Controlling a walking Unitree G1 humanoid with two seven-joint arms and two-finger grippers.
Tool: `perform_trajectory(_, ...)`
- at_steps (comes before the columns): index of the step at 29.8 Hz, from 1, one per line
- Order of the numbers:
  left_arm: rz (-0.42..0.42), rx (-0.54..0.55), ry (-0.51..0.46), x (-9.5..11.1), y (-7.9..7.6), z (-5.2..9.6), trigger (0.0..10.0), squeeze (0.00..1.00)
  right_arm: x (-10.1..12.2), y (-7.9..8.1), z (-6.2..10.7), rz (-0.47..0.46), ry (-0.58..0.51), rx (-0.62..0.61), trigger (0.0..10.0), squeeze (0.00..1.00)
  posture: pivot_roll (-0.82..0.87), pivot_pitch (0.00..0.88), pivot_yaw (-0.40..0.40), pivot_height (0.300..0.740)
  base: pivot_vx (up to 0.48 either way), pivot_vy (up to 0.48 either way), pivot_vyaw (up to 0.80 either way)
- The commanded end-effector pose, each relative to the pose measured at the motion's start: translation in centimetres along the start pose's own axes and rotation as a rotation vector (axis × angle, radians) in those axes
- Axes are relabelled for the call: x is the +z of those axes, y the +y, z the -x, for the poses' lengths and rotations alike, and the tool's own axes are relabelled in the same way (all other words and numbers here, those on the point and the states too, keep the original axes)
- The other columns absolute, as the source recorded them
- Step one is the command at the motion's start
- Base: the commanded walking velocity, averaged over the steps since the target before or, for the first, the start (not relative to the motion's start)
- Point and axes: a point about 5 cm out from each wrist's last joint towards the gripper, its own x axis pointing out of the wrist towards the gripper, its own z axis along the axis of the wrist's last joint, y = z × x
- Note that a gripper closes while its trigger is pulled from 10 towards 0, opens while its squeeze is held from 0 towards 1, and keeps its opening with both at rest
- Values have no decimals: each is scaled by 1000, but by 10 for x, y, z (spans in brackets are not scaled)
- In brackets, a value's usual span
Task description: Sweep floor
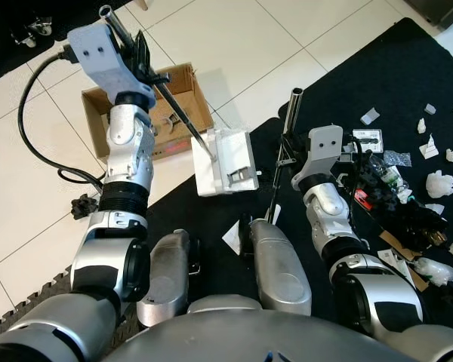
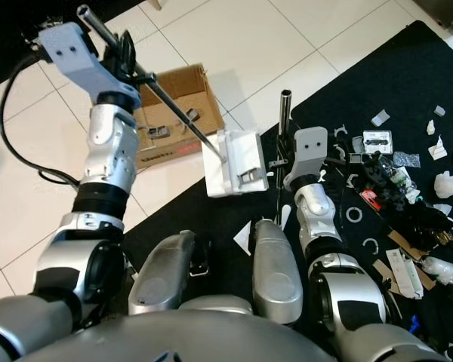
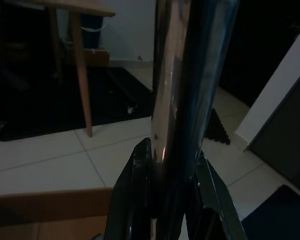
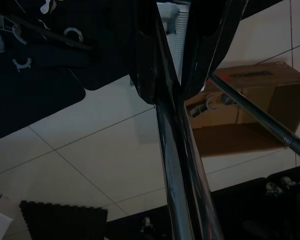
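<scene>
1. The left gripper (image 3: 162, 172) was raised high on the robot's left, its jaws clamped narrow around a metal handle (image 1: 162, 90). That handle ran down at a slant to a white dustpan (image 1: 225, 162) resting on the tiled floor (image 1: 234, 45), at the edge of a black mat (image 1: 377, 83).
2. The right gripper (image 4: 182, 75) sat lower, over the mat, jaws closed tight on a second metal pole (image 2: 281, 143), which stood nearly upright. This was presumably the broom's handle; its brush end could not be made out.
3. Just beyond the dustpan lay an open cardboard box (image 1: 177, 102) holding a few small items. White scraps (image 1: 438, 182) and mixed litter (image 1: 396, 200) were strewn over the mat to the robot's right, well apart from the dustpan.
4. Judging by this layout, the sweeping was under way. To do it well, the dustpan's lip should lie flat against the mat edge and stay steady while the broom pulls the litter toward it in short, low strokes, so light scraps don't scatter.
</scene>
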Motion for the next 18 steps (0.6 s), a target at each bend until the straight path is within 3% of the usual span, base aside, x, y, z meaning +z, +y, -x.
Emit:
perform_trajectory(1, 7, -44, -117, 30, -11, -11, 10000, 0, -5, -1, 3, 1, 19, -7, 10000, 0, -16, 113, 9, 740, 0, 0, 0)
perform_trajectory(10, -18, -65, -202, 63, -9, -21, 10000, 0, -5, -1, 3, 1, 19, -6, 10000, 0, -18, 106, 9, 740, 0, 0, 0)
perform_trajectory(18, -9, -79, -240, 80, -15, -22, 10000, 0, -4, -2, 2, 6, 19, -6, 10000, 0, -18, 103, 7, 740, 0, 0, 0)
